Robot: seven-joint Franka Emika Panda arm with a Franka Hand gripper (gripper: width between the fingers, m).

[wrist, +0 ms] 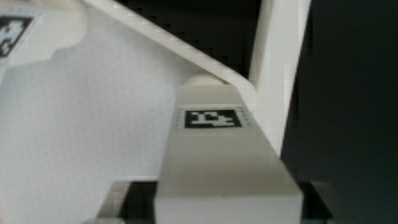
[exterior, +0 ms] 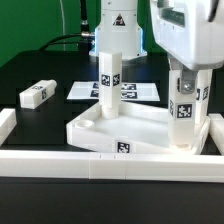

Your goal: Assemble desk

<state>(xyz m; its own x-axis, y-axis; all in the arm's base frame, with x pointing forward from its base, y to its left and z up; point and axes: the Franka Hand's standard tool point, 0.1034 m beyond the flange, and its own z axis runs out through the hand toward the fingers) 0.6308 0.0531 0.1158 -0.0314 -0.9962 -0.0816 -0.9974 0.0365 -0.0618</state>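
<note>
The white tray-like desk tabletop (exterior: 100, 128) lies in the middle of the black table. One leg block (exterior: 110, 78) stands upright at its far corner, tags facing the camera. My gripper (exterior: 187, 82) is shut on a second leg block (exterior: 185, 115). It holds that block upright at the tabletop's corner on the exterior view's right, the lower end down by the rim. In the wrist view this held leg (wrist: 222, 150) fills the gap between the dark fingers (wrist: 143, 200) of the gripper (wrist: 228, 205), its tag facing the camera. A third leg block (exterior: 37, 94) lies loose on the exterior view's left.
The marker board (exterior: 142, 92) lies flat behind the tabletop. White border rails run along the front (exterior: 60, 160) and both sides (exterior: 215, 132). The arm's base (exterior: 118, 28) rises at the back.
</note>
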